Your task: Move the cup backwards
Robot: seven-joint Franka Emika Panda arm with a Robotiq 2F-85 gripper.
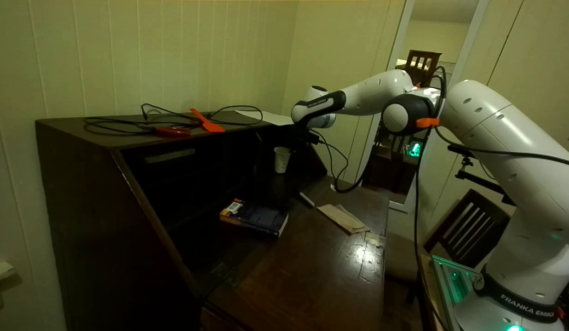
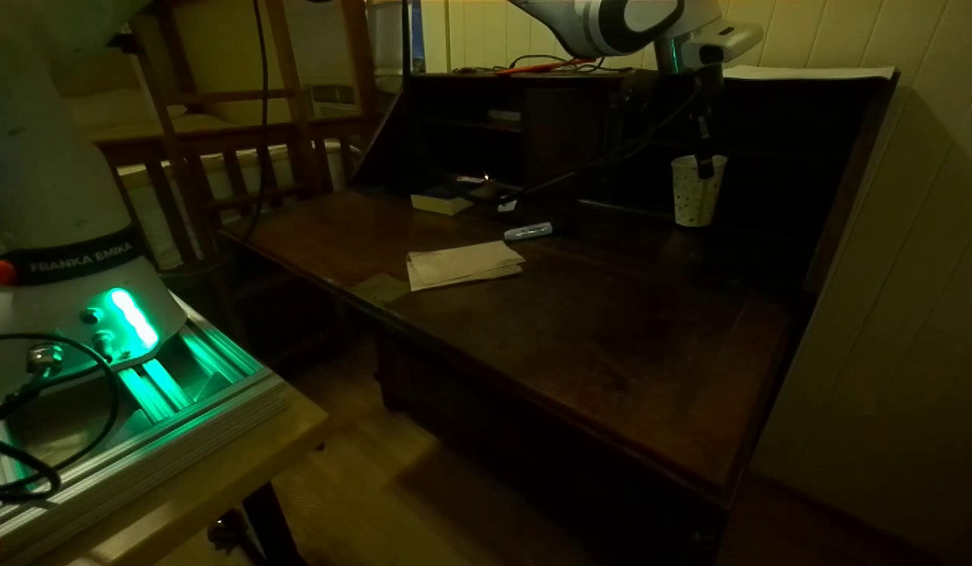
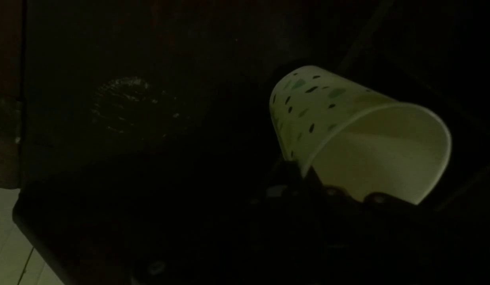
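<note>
The cup (image 1: pixel 281 160) is white with small green and dark flecks, tapered and without a handle. It is upright at the back of the dark desk (image 2: pixel 627 338), near the shelving, and shows in an exterior view (image 2: pixel 696 200). In the wrist view the cup (image 3: pixel 328 103) shows its open mouth and is empty. My gripper (image 3: pixel 303 174) is shut on its rim, with one finger inside and one outside. The gripper (image 2: pixel 704 163) reaches down from above in an exterior view. Whether the cup's base touches the desk I cannot tell.
A blue book (image 1: pixel 256 218), a pen (image 1: pixel 307 199) and folded brown paper (image 1: pixel 343 218) lie on the desk. The hutch top holds cables, a red-orange spatula (image 1: pixel 208 123) and a white sheet (image 1: pixel 268 118). The hutch's side wall (image 2: pixel 851 181) stands beside the cup.
</note>
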